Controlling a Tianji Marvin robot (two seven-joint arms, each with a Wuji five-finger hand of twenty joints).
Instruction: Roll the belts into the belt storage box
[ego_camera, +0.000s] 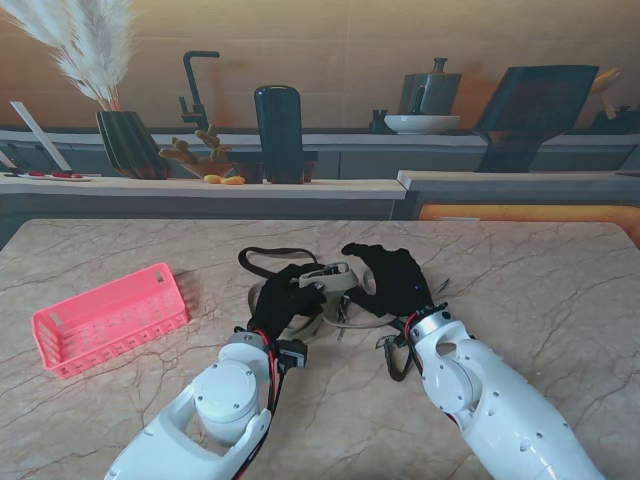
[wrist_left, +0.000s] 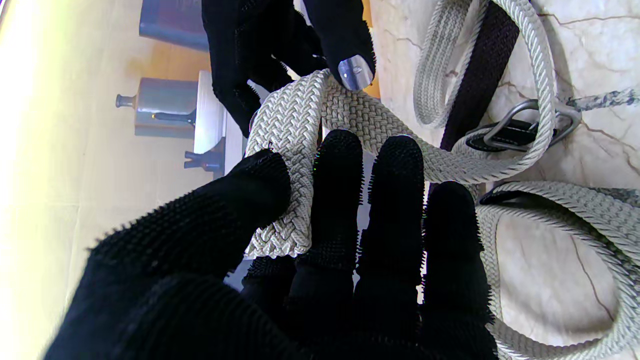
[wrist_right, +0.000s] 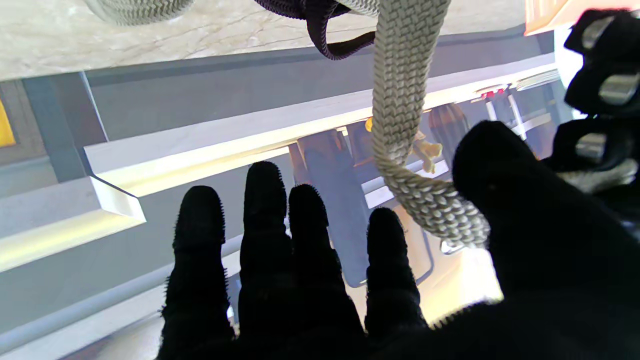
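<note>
Marble-patterned table (ego_camera: 520, 270), beige with thin dark veins, is filling most of the stand view; beyond its far edge a grey counter (ego_camera: 200, 186) is carrying a dark ribbed vase of pampas plumes (ego_camera: 128, 142), a black cylinder (ego_camera: 278, 133), a black tap (ego_camera: 195, 92) and a white bowl (ego_camera: 422, 123).

Left hand (ego_camera: 284, 300), black-gloved: I am seeing it gripping the cream woven belt (wrist_left: 300, 145). In its wrist view the thumb (wrist_left: 250, 195) is pressing a folded stretch of the braid against the fingers (wrist_left: 340, 165), which are lying close together.

Right hand (ego_camera: 395, 278), black-gloved: it is sitting just right of the left hand, touching the same belt. The left wrist view is showing one of its fingertips (wrist_left: 355, 70) pressing on the braid. In its own wrist view four fingers (wrist_right: 260, 210) are stretching out, slightly spread, and the belt is passing beside the thumb (wrist_right: 500, 165); I cannot tell whether it is truly clamping.

Cream woven belt: flat basket-weave braid, partly lifted between the two hands, the rest lying in loose loops on the table under them, with a metal buckle (wrist_left: 530, 125). Dark belt (ego_camera: 268, 255): looping just beyond the left hand, threading through the cream loops.

Pink storage box (ego_camera: 110, 320): slatted plastic, lying well to the left of the left hand, apart from both belts.
</note>
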